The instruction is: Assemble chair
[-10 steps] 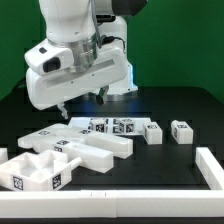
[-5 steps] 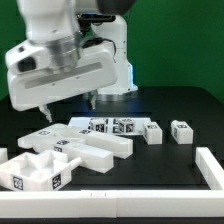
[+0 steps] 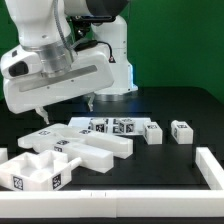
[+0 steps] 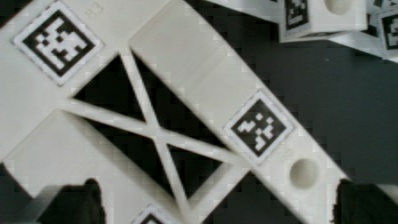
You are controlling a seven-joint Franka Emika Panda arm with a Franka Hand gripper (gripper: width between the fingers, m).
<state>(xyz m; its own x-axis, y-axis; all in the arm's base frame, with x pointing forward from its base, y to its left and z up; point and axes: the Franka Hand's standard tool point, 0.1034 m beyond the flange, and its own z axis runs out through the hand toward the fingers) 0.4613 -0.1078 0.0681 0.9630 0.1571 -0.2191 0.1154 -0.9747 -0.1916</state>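
Loose white chair parts lie on the black table. A large flat piece with X-shaped cutouts (image 3: 82, 147) lies at centre left, and a chunky tagged piece (image 3: 36, 171) lies in front of it. Further back is a row of small tagged pieces (image 3: 114, 126), with two blocks (image 3: 152, 133) (image 3: 181, 130) toward the exterior view's right. My gripper (image 3: 65, 108) hangs open just above the far end of the flat piece, holding nothing. In the wrist view the cutout piece (image 4: 169, 95) fills the frame, with the dark fingertips (image 4: 71, 200) at the edge and the gripper (image 4: 217, 206) wide apart over it.
Low white border rails (image 3: 211, 166) run along the exterior view's right side and the front edge of the table. The arm's white base (image 3: 115, 70) stands behind the parts. A green wall closes the back.
The arm has swung toward the exterior view's left and tilted, bringing the open fingers over the far end of the cutout piece. The parts have not moved.
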